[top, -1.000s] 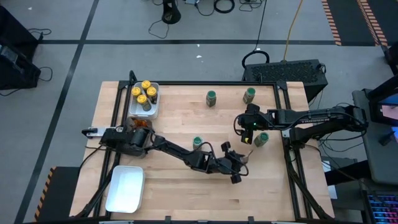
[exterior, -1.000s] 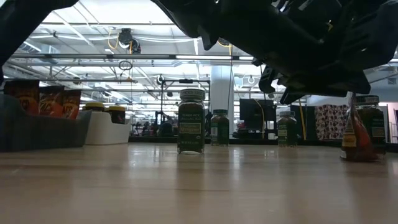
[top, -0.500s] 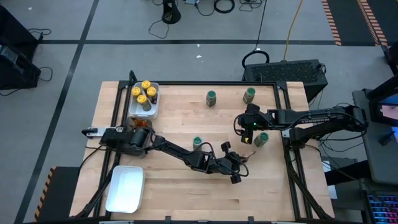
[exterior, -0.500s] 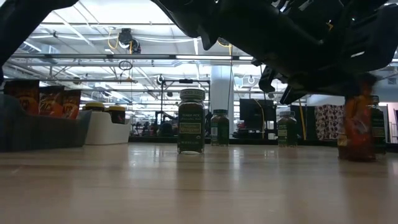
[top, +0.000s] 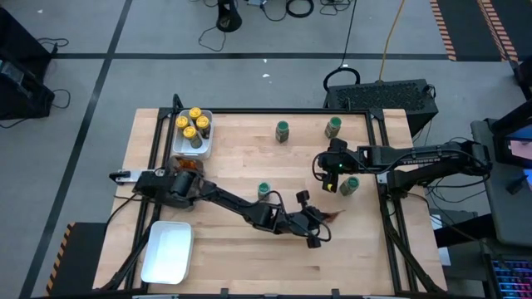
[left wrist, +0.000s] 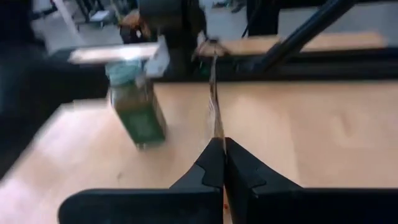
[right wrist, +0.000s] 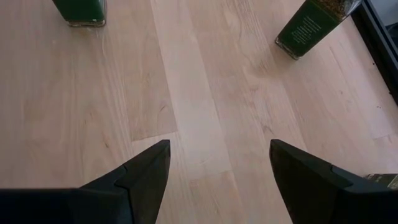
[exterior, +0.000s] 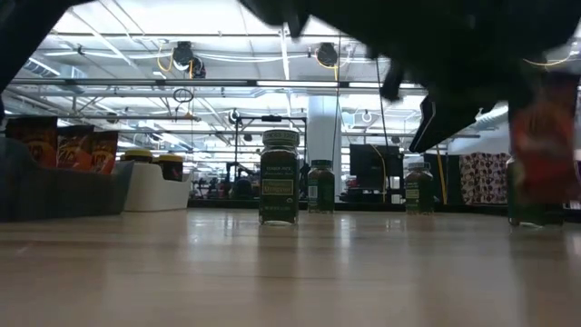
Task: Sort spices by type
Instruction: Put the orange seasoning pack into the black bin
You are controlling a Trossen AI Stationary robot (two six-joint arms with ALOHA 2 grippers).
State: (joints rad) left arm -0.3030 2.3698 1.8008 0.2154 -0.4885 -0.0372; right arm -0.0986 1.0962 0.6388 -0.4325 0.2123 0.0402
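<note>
One thin orange-brown packet (left wrist: pixel 215 93) is pinched edge-on by the left gripper (left wrist: pixel 222 149), apparently clear of the wooden table (top: pixel 233 166); we see the right gripper (right wrist: pixel 217 155) spread above bare wood.

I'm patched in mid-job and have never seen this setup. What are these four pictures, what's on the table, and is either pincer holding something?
Two dark robot arms work at a wooden table. One picture looks straight down, one sits at tabletop height, and two ride on the wrists. The left pincer is shut on an orange-brown packet, seen edge-on between its fingers in the left wrist view. The right pincer hangs open beside a green-lidded jar, holding nothing. Three more green-lidded jars stand loose. Yellow-lidded jars fill a white tray; another white tray lies near the front.
</note>
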